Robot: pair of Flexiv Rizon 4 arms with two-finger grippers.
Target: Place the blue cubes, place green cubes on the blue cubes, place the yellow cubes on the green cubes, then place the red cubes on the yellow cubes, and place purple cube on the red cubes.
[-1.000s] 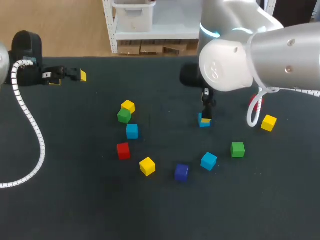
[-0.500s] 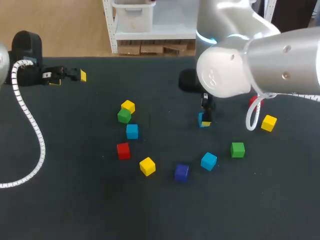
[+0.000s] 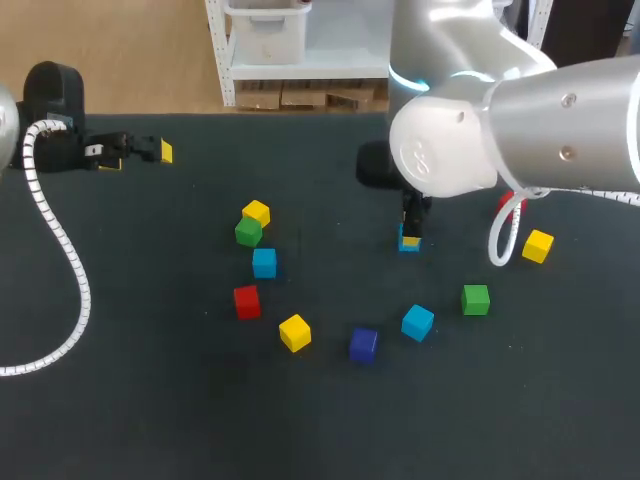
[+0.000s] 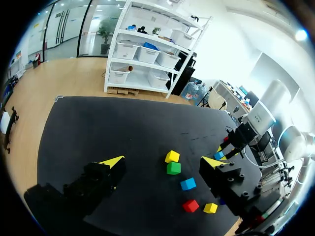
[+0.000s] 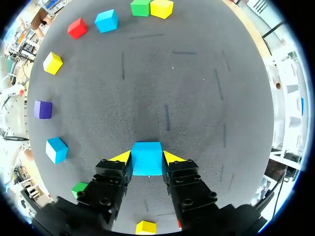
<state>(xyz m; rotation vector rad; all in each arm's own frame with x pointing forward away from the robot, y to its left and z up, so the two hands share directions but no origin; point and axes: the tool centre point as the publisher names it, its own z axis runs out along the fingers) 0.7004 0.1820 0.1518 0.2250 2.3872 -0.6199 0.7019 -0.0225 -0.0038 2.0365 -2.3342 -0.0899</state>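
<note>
My right gripper (image 5: pixel 146 156) stands over a blue cube (image 5: pixel 146 160) on the table. Both yellow-tipped fingers press its two sides, so it is shut on that cube. In the head view the same blue cube (image 3: pixel 409 244) shows just under the right gripper (image 3: pixel 410 236), right of the table's middle. My left gripper (image 3: pixel 160 151) hangs open and empty at the far left back; the left wrist view shows its fingers (image 4: pixel 112 161) wide apart. A second blue cube (image 3: pixel 264 262) and a third blue cube (image 3: pixel 417 322) lie loose.
Left of centre lie a yellow cube (image 3: pixel 256 212) touching a green cube (image 3: pixel 248 232), and a red cube (image 3: pixel 246 300). Toward the front sit a yellow cube (image 3: pixel 294 332) and a purple cube (image 3: pixel 363 344). At the right are a green cube (image 3: pixel 475 299) and a yellow cube (image 3: pixel 537 245).
My right gripper's fingers have come together onto the blue cube, and the right arm has shifted slightly left. The left arm has kept still.
</note>
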